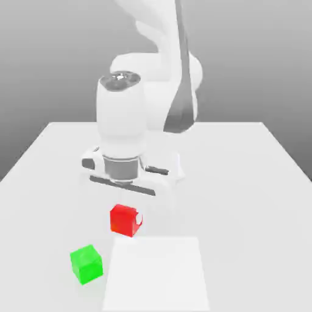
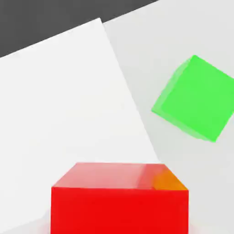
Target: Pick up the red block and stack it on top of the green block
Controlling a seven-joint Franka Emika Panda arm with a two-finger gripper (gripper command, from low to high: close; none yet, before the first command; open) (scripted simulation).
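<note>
Carrying the red block (image 1: 123,221), near the green block (image 1: 86,264); looking light, stiff, hardly fragile (though possibly slipping, being so smooth), so calling for gripping midway across opposite sides.

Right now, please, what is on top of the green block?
Nothing rests on the green block; its upper face is bare. What is under it cannot be seen, because the block covers it.

Red block (image 1: 125,220): smooth, faintly glossy, plastic in appearance. Green block (image 1: 86,264): smooth, plain. Tabletop (image 1: 244,213): pale, smooth; material appears uncertain. Arm casing (image 1: 122,119): smooth, plastic-like.
</note>
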